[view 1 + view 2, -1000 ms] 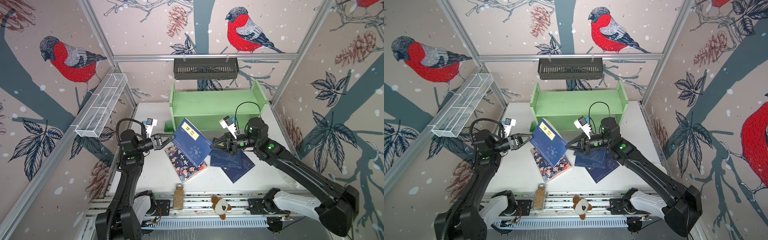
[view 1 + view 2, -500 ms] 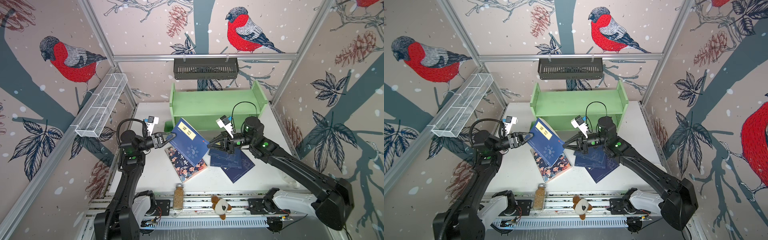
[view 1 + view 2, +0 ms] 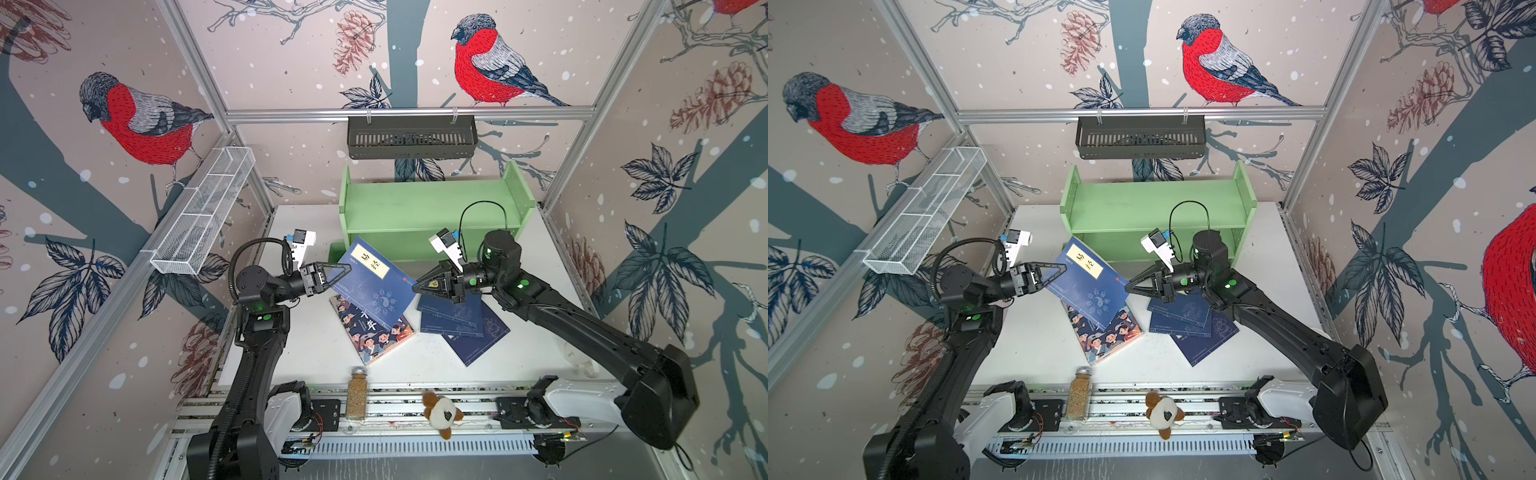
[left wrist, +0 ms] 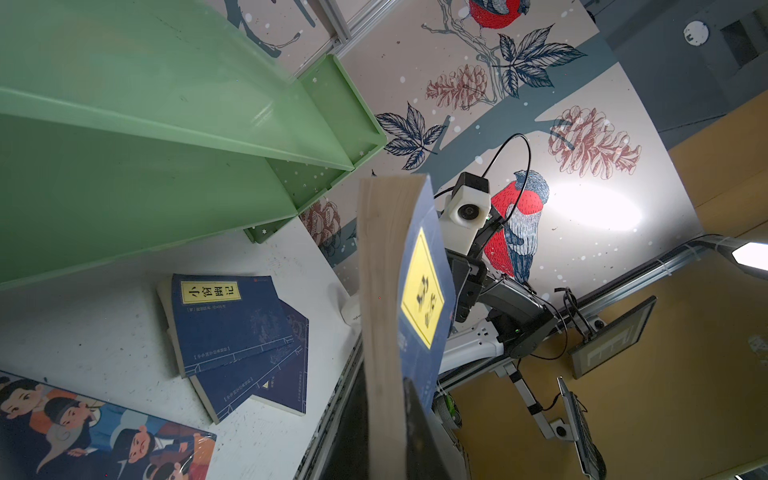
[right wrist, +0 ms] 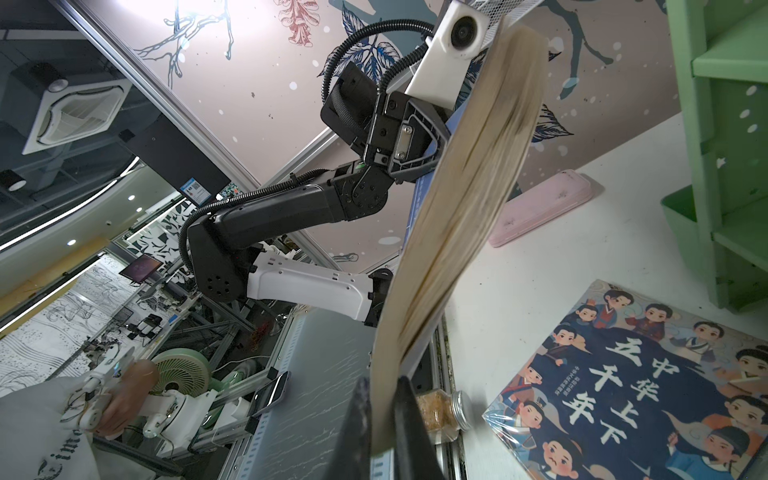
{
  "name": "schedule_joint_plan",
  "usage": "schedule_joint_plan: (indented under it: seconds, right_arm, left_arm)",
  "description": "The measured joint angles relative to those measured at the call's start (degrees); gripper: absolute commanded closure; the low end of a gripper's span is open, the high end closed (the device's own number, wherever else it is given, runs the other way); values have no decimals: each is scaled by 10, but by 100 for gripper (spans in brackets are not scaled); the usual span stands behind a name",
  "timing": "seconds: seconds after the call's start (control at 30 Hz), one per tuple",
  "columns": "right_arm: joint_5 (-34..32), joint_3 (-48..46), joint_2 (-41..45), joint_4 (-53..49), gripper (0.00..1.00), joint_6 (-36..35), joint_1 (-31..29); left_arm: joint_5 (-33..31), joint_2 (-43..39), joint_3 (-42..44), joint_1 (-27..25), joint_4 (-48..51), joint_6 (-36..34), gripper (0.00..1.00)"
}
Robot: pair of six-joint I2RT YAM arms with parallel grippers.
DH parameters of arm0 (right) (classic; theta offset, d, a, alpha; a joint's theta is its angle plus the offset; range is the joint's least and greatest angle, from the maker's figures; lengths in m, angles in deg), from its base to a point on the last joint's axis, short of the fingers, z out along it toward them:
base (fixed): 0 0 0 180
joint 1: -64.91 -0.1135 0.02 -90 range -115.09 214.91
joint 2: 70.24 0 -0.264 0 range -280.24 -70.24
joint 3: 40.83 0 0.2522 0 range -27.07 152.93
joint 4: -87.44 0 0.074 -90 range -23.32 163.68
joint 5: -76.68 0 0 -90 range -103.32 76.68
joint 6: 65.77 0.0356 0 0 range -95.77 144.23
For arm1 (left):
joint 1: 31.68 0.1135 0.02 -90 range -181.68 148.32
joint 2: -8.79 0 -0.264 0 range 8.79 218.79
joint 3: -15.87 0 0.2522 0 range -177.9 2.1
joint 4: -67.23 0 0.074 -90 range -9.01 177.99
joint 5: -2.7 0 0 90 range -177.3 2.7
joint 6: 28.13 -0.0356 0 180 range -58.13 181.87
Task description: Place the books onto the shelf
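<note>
A flat white table (image 3: pixel 307 349) stands between bird-painted walls (image 3: pixel 266 62), a light green shelf (image 3: pixel 428 199) at twelve o'clock. A thin dark-blue book with a yellow label (image 3: pixel 370 286) tilts in the air mid-table. The left gripper (image 3: pixel 345 270) pinches it at nine o'clock, the right gripper (image 3: pixel 417 285) at three.

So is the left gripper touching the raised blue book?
Touching. In the left wrist view the left gripper is shut on the raised blue book, with one dark jaw pressed against each side of its page edge.
</note>
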Motion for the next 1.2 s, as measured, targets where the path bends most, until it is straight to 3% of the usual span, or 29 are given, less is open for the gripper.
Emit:
schedule_joint_plan:
  seconds: [0.07, 0.13, 0.2, 0.5, 0.73, 0.97, 1.2]
  right_arm:
    - [0, -1, -9, 1, 79, 0, 7]
    - [-4, -5, -11, 9, 56, 5, 17]
    - [-6, -15, -11, 33, 44, 21, 24]
    - [-55, -88, 37, 146, 22, 126, 56]
    - [-131, -121, 43, 231, 19, 194, 15]
    - [-191, -123, -26, 350, 18, 275, -19]
    - [-220, -74, -115, 435, 23, 337, -50]
  left_arm:
    - [-2, -2, -2, 0, -1, 0, 100]
    - [-10, -4, -3, -1, -1, -1, 100]
    - [-15, -6, -7, -1, -1, -6, 100]
    - [-79, 3, -79, -1, 33, -51, 100]
    - [-145, 25, -100, 3, 7, -4, 100]
    - [-193, 38, -100, 6, -64, 69, 100]
    - [-210, 44, -100, 6, -72, 70, 100]
